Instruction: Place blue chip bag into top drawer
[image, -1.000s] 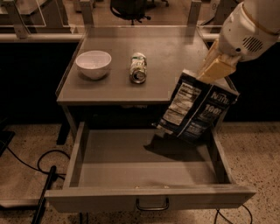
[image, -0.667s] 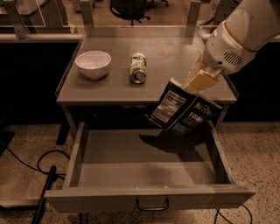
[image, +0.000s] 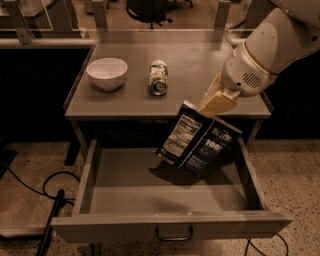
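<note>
The blue chip bag (image: 197, 141) hangs tilted in the air, its white nutrition panel facing me. My gripper (image: 214, 104) is shut on the bag's top edge, reaching in from the upper right on the white arm. The bag hangs over the right half of the top drawer (image: 125, 185), which is pulled wide open below the table. It casts a shadow on the drawer floor and does not touch it. The drawer's flat front panel with its dark handle (image: 174, 233) is nearest to me.
On the grey table (image: 200, 60) stand a white bowl (image: 107, 73) at the left and a green-and-white can (image: 158, 78) lying on its side near the middle. Black cables (image: 50, 200) run over the speckled floor at the left.
The arm has carried the bag leftward and a little lower, from the drawer's right edge to further over its inside. Bowl, can and drawer have not moved.
</note>
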